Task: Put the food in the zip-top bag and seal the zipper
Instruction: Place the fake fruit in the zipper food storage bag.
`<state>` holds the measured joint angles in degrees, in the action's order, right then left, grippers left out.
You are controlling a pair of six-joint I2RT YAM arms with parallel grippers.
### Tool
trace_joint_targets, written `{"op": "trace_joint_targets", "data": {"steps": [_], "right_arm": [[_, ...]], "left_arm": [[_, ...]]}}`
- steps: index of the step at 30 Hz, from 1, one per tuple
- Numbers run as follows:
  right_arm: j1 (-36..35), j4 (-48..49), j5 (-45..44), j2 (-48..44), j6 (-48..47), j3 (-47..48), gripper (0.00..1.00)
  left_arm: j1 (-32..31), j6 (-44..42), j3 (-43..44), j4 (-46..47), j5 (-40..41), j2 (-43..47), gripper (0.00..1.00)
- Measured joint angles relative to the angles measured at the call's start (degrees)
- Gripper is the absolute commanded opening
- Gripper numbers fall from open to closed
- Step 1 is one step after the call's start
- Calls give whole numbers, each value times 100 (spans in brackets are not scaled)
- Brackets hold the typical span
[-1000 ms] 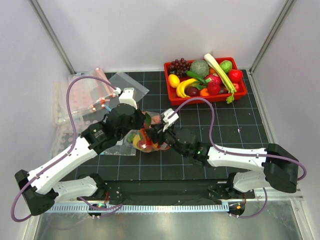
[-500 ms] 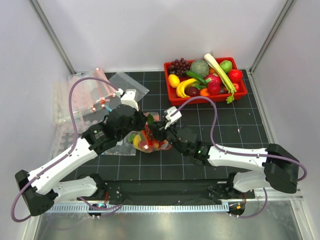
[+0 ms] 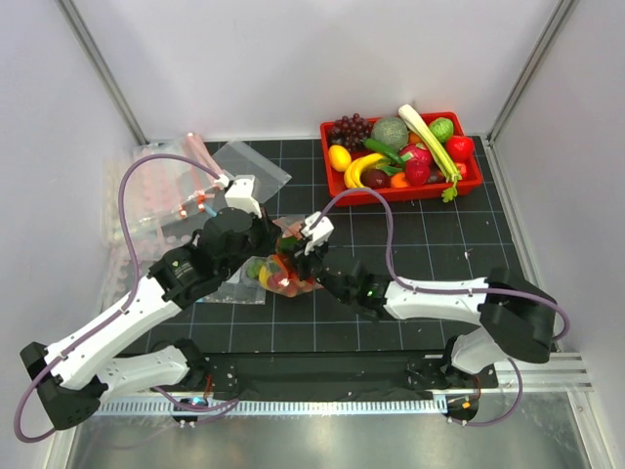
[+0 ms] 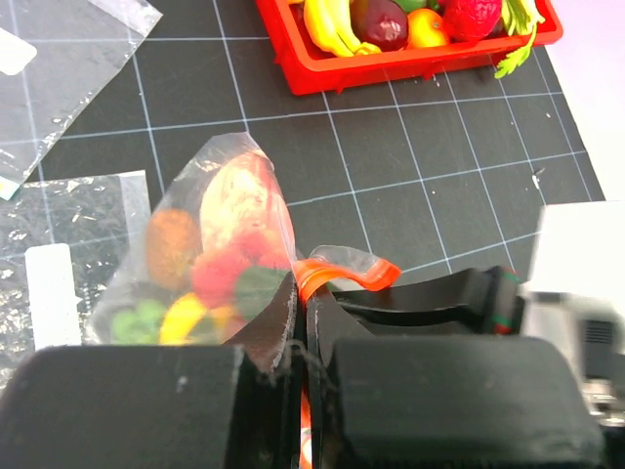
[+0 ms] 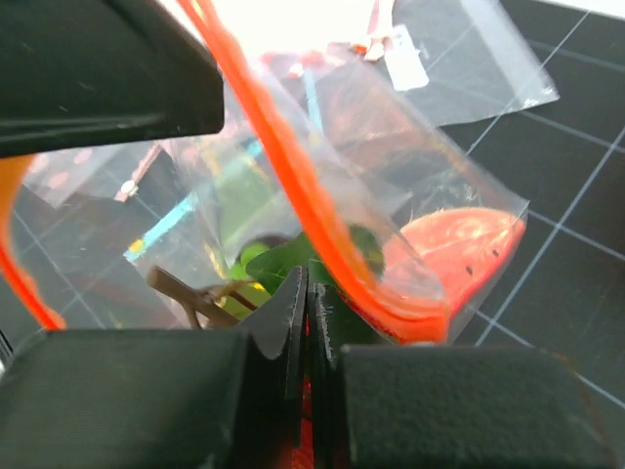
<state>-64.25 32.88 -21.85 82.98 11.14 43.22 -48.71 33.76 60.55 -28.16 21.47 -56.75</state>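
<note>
Food (image 4: 210, 283) already lying inside zip-top bag (image 4: 234, 191), bag being held above desk (image 3: 410, 254) centre. Left claw (image 4: 303, 322) pinching zipper (image 4: 342, 274); right claw (image 5: 309, 298) shut against green food in bag's mouth. Mouth looking partly open, so sealing seemingly remaining.

Clear zip-top bag (image 4: 210, 254), red-orange zipper (image 4: 352, 272), red tray (image 4: 391, 66)

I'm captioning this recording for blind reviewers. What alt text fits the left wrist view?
The left end effector is shut on the red-orange zipper of a clear zip-top bag holding colourful toy food. Beyond, on a black gridded mat, sits a red tray of produce.
</note>
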Motion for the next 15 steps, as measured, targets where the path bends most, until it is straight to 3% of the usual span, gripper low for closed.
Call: {"op": "trace_joint_targets", "data": {"steps": [1, 3, 5, 6, 9, 15], "right_arm": [[-9, -2, 0, 111, 9, 55, 7], [-22, -15, -28, 258, 61, 151, 17], [-31, -144, -136, 306, 138, 234, 33], [-33, -201, -192, 313, 146, 260, 47], [-46, -345, -420, 313, 195, 323, 53], [-46, -625, -765, 210, 240, 328, 52]], "left_arm": [[0, -7, -2, -9, 4, 9, 2], [0, -20, -15, -15, 9, 9, 2], [0, -28, -31, -15, 9, 9, 2], [0, -33, -31, -15, 9, 9, 2], [0, -46, -31, -13, 22, 9, 2], [0, -83, -35, -13, 92, 9, 4]]}}
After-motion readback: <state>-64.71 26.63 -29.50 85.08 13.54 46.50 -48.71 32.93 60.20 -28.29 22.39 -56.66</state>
